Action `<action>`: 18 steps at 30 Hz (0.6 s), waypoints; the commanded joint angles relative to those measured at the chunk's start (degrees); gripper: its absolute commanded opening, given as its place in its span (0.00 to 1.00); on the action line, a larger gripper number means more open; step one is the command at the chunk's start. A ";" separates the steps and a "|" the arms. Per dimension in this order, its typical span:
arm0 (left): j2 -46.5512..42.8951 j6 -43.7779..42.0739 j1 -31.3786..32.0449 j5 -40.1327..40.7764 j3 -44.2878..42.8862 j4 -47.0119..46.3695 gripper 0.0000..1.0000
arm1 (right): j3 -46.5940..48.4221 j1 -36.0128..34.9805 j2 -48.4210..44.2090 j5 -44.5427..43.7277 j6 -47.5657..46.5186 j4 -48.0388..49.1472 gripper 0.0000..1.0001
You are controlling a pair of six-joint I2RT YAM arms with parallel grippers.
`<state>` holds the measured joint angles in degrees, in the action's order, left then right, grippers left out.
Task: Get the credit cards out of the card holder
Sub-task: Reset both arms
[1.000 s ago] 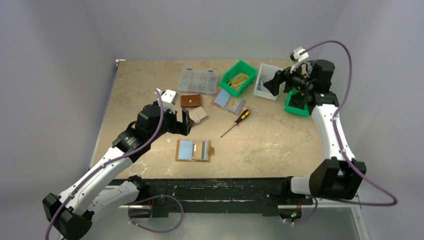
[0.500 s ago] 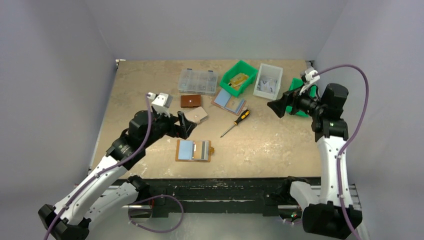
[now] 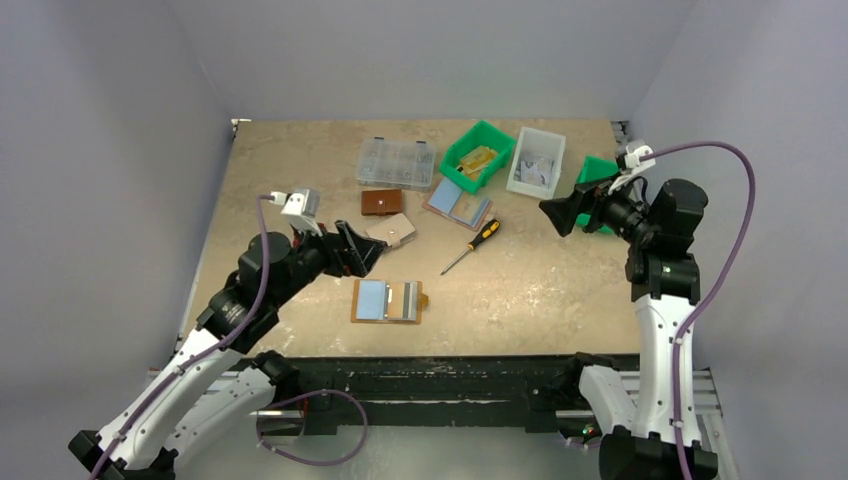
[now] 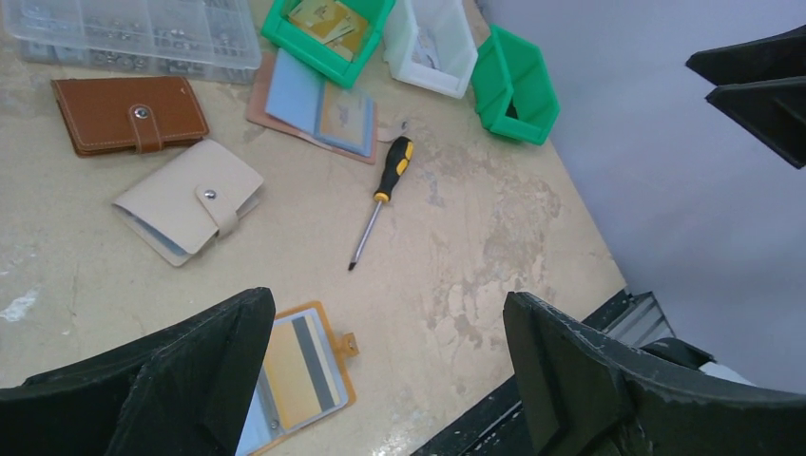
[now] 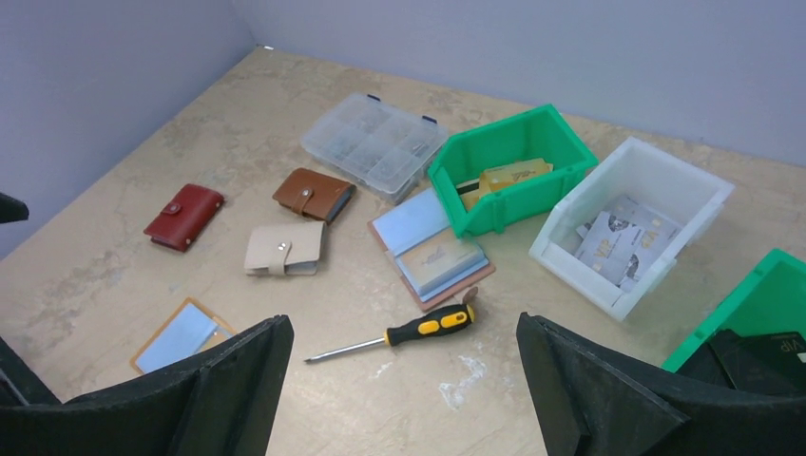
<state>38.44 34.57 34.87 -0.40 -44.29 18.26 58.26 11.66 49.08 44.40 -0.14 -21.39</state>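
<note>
The table [image 3: 300, 160] is lit softly and evenly; only faint shadows are cast. Beyond the left end effector [image 4: 388, 332], everything is rendered sharp, without glare.

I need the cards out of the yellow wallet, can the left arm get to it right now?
Probably yes: the left gripper hangs open close by the yellow wallet, which lies open with nothing between them.

Desk [image 3: 560, 290] stock, as I log it clockwise from the screwdriver [image 3: 472, 245] in the top view:
- clear compartment box [image 3: 397, 163] at 11
- brown wallet [image 3: 381, 202] at 10
- beige wallet [image 3: 393, 230] at 9
- open pink holder [image 3: 458, 205] at 12, just beside
- green bin [image 5: 513, 195] at 12, farther out, with yellow cards
- white bin [image 5: 580, 266] at 1
- second green bin [image 5: 751, 294] at 2
- red wallet [image 5: 184, 217], which I see in the right wrist view only
</note>
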 commanded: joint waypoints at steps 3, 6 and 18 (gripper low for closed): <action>-5.59 5.67 -0.42 -3.23 2.24 -2.75 1.00 | -0.26 0.11 -2.68 -0.25 6.95 7.18 0.99; -6.86 6.85 -0.40 -3.90 2.91 -2.61 1.00 | -0.78 0.12 -2.41 0.99 7.18 7.68 0.99; -8.89 13.74 -0.38 -8.40 7.59 -4.48 1.00 | -5.30 0.11 -4.62 3.59 7.07 10.50 0.99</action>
<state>30.33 44.69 34.87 -6.35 -37.91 16.97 53.76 11.68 46.46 46.26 6.02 -14.50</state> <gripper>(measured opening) 0.996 0.987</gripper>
